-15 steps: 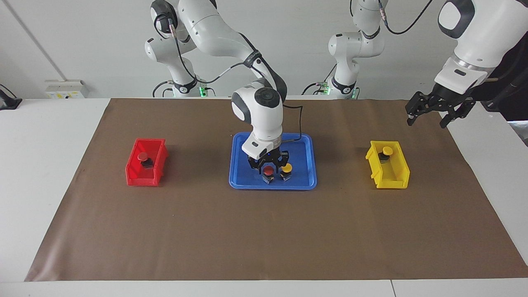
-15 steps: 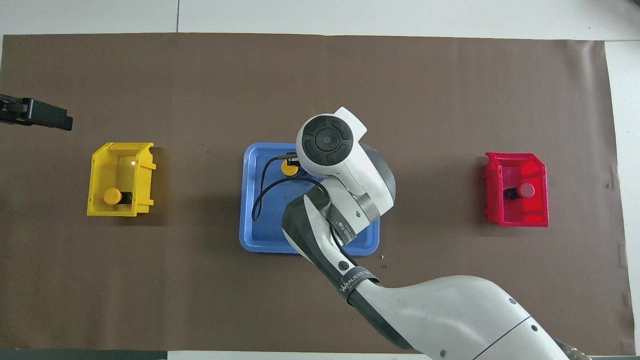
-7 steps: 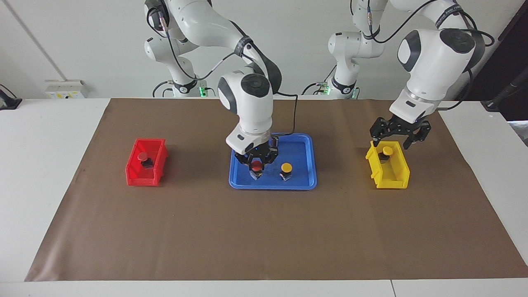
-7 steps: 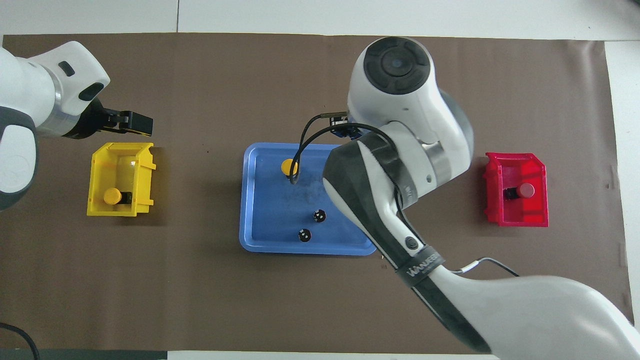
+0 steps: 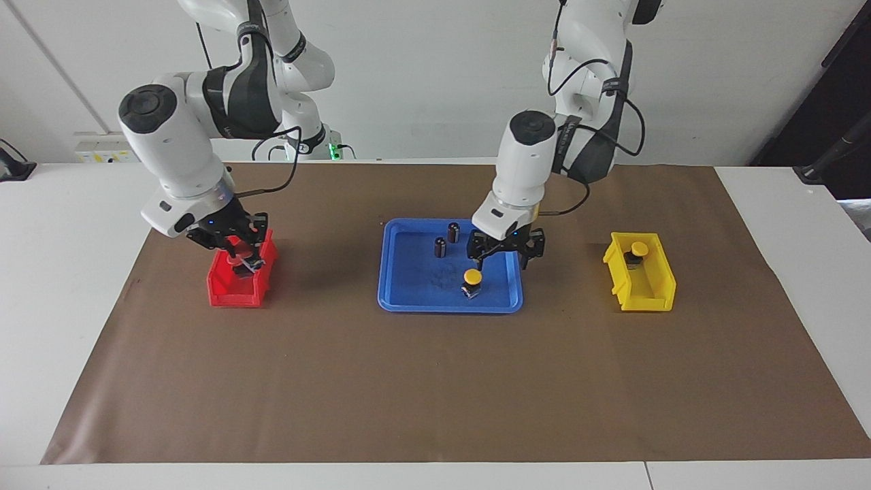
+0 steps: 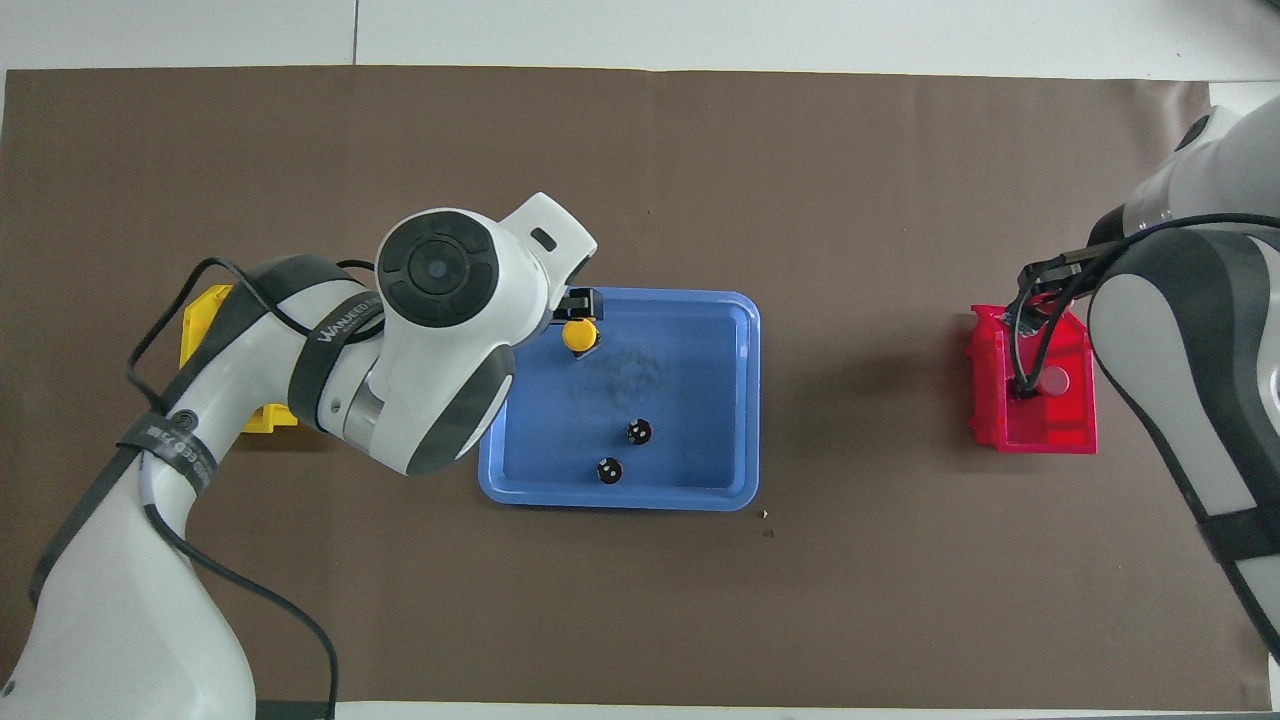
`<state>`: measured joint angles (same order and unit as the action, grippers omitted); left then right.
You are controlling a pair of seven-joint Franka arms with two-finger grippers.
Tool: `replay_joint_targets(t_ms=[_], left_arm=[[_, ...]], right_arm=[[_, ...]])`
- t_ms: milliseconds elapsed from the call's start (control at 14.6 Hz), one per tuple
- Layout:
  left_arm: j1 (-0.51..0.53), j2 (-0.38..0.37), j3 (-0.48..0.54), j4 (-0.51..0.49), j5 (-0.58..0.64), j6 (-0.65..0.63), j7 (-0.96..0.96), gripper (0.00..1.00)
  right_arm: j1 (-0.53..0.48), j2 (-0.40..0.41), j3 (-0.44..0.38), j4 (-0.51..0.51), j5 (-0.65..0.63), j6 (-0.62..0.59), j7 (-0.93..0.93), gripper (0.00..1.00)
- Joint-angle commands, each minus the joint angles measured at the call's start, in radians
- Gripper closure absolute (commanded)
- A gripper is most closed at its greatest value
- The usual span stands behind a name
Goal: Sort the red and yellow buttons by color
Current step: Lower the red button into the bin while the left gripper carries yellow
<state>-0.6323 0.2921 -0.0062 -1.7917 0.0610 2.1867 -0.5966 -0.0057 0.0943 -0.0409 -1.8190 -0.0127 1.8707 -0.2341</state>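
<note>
Facing view.
- Red bin (image 5: 235, 289), toward the right arm's end of the worktop: one red button lies inside, mostly hidden by the pincer. Sorted.
- Right pincer (image 5: 238, 253): over the red bin, clenched on a second red button (image 5: 238, 246); not yet released.
- Yellow bin (image 5: 643, 286), toward the left arm's end: one yellow button (image 5: 637, 250) inside. Sorted.
- Blue tray (image 5: 408, 299), mid-worktop: last yellow button (image 5: 471, 279) upright on it; two dark cylinders (image 5: 446, 239) nearer the robots.
- Left pincer (image 5: 505, 253): fingers spread wide, empty, just above the tray's yellow button, not touching it.
- Judged progress: two of four done, third about to drop, fourth still to be grasped.

Overhead view.
- Tray's yellow button (image 6: 580, 335) shows just past the left pincer (image 6: 580, 305).
- Red bin (image 6: 1000, 420): a pale-looking cap (image 6: 1052, 380) inside; right pincer (image 6: 1035, 285) above the bin's edge.
- Yellow bin (image 6: 200, 320) largely covered by the left arm.
</note>
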Motion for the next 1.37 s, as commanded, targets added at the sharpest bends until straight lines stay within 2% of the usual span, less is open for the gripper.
replay_joint_targets(t_ms=[0, 137, 343, 549, 618, 687, 755, 1030, 1099, 1236, 1305], left_arm=[[-0.015, 0.033, 0.017, 0.017, 0.023, 0.010, -0.018, 0.00], [-0.039, 0.062, 0.019, 0.017, 0.023, 0.050, -0.069, 0.00], [-0.044, 0.087, 0.019, 0.026, 0.023, 0.062, -0.075, 0.03], [-0.044, 0.087, 0.017, 0.023, 0.023, 0.065, -0.080, 0.11], [-0.047, 0.087, 0.017, 0.023, 0.023, 0.067, -0.094, 0.19], [-0.055, 0.087, 0.018, 0.026, 0.022, 0.062, -0.126, 0.91], [-0.059, 0.088, 0.019, 0.023, 0.025, 0.064, -0.144, 0.99], [-0.059, 0.098, 0.019, 0.035, 0.028, 0.055, -0.144, 0.99], [-0.059, 0.102, 0.023, 0.076, 0.026, 0.019, -0.149, 0.99], [-0.029, 0.107, 0.034, 0.226, 0.028, -0.181, -0.134, 0.99], [0.027, 0.098, 0.037, 0.286, 0.031, -0.250, -0.106, 0.99]], right_arm=[[-0.083, -0.047, 0.018, -0.129, 0.013, 0.131, -0.126, 0.81], [-0.091, -0.067, 0.018, -0.210, 0.014, 0.214, -0.131, 0.81], [-0.085, -0.070, 0.018, -0.262, 0.039, 0.281, -0.128, 0.81], [-0.085, -0.067, 0.018, -0.322, 0.054, 0.353, -0.131, 0.81], [-0.083, -0.070, 0.018, -0.336, 0.054, 0.364, -0.131, 0.81], [-0.089, -0.068, 0.018, -0.347, 0.054, 0.389, -0.137, 0.81], [-0.091, -0.067, 0.018, -0.365, 0.054, 0.413, -0.151, 0.81], [-0.091, -0.050, 0.018, -0.398, 0.056, 0.478, -0.154, 0.80], [-0.092, -0.042, 0.018, -0.405, 0.056, 0.485, -0.154, 0.78], [-0.092, -0.041, 0.016, -0.405, 0.056, 0.490, -0.157, 0.73], [-0.092, -0.041, 0.016, -0.405, 0.056, 0.489, -0.162, 0.66]])
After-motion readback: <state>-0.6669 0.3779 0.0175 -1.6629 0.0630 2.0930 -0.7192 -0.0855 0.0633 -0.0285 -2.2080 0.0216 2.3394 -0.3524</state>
